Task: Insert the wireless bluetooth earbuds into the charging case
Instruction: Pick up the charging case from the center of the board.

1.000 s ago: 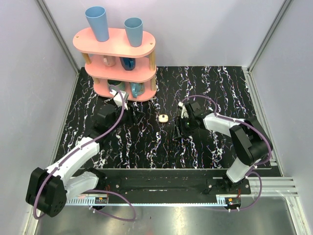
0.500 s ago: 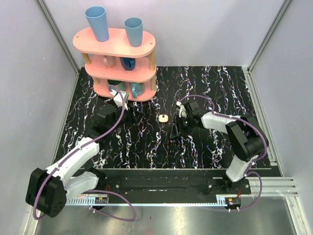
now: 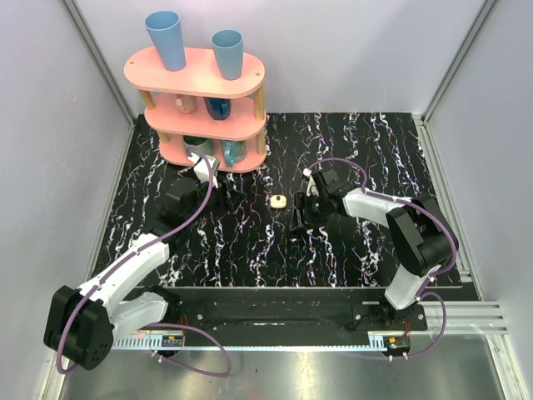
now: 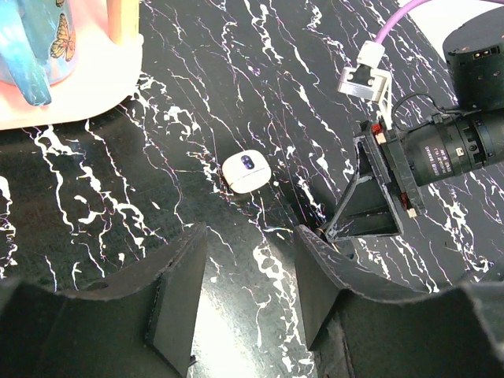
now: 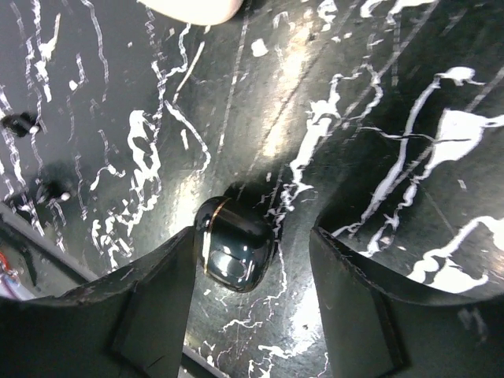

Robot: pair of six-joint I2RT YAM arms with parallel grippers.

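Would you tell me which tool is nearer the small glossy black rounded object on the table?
Right. The right tool, open, straddles the black object; the left tool sits well away, near the pink tiered shelf.

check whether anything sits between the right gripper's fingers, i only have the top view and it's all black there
Observer: Yes. The right wrist view shows a small glossy black object on the table between the open fingers of the right gripper, close to one of them.
Operator: is the charging case open or shut
Observer: In the left wrist view it lies flat, cream top up with a dark spot in the middle; it looks shut.
Operator: and the other arm, holding anything
Observer: No. Its own camera shows the left gripper open and empty, the case ahead of it.
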